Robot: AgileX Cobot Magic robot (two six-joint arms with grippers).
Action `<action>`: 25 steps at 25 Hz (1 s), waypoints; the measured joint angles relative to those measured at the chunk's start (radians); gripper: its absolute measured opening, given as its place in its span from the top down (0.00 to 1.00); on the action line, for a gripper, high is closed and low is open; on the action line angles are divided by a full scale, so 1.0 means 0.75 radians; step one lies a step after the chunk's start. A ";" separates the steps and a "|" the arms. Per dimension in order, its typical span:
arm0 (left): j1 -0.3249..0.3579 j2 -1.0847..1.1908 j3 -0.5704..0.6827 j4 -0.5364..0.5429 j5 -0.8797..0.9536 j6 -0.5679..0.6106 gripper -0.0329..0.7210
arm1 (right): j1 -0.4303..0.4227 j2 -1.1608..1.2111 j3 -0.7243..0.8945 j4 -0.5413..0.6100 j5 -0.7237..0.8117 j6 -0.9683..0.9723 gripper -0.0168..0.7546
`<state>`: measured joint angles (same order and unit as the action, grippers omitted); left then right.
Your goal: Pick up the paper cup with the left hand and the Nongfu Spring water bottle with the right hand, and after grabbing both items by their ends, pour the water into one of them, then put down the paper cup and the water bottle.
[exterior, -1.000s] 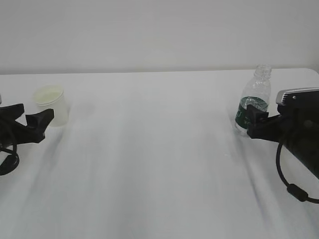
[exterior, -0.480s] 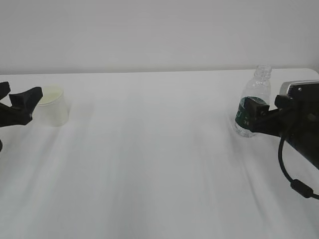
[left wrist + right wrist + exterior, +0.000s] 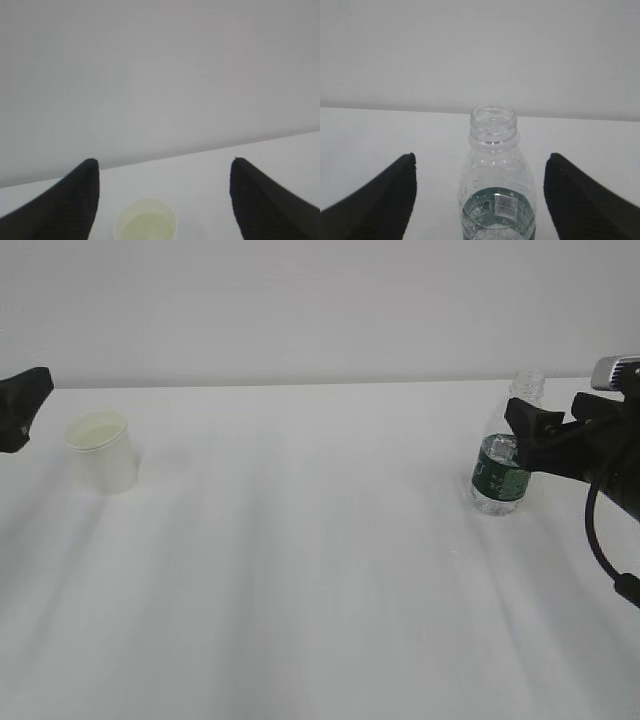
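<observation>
Both tools raised, agape

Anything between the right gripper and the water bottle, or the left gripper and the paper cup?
Nothing visible. The Nongfu Spring water bottle stands upright and centred ahead of the open right gripper. The paper cup sits below and between the open fingers of the left gripper, with only bare table around it.

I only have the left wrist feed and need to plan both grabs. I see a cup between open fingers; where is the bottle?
Observer: The Nongfu Spring water bottle stands upright at the table's right side.
Operator: Is it capped?
Observer: No, its neck is open.
Operator: Has the right hand got it?
Observer: No. The right hand is open, its fingers apart on either side of the bottle, touching nothing.
</observation>
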<state>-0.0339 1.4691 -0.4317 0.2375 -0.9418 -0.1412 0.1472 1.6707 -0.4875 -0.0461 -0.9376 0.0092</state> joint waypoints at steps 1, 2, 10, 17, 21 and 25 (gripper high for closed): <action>0.000 -0.034 0.000 -0.003 0.019 -0.006 0.18 | 0.000 -0.025 0.001 0.000 0.016 0.000 0.21; 0.000 -0.068 0.001 -0.006 0.031 -0.009 0.18 | 0.000 -0.050 0.003 0.000 0.028 0.000 0.21; 0.000 -0.312 0.003 -0.048 0.195 -0.019 0.19 | 0.000 -0.227 0.003 0.000 0.177 0.000 0.21; 0.000 -0.474 0.003 -0.077 0.256 -0.019 0.21 | 0.000 -0.414 0.006 0.000 0.320 -0.002 0.21; 0.000 -0.600 0.003 -0.077 0.293 -0.019 0.22 | 0.000 -0.526 0.006 0.000 0.420 -0.012 0.21; 0.000 -0.736 0.003 -0.077 0.370 -0.019 0.22 | 0.000 -0.660 0.006 0.000 0.517 -0.012 0.21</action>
<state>-0.0339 0.9171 -0.4295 0.1800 -0.6643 -0.1552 0.1472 1.1756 -0.4831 -0.0461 -0.5498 0.0000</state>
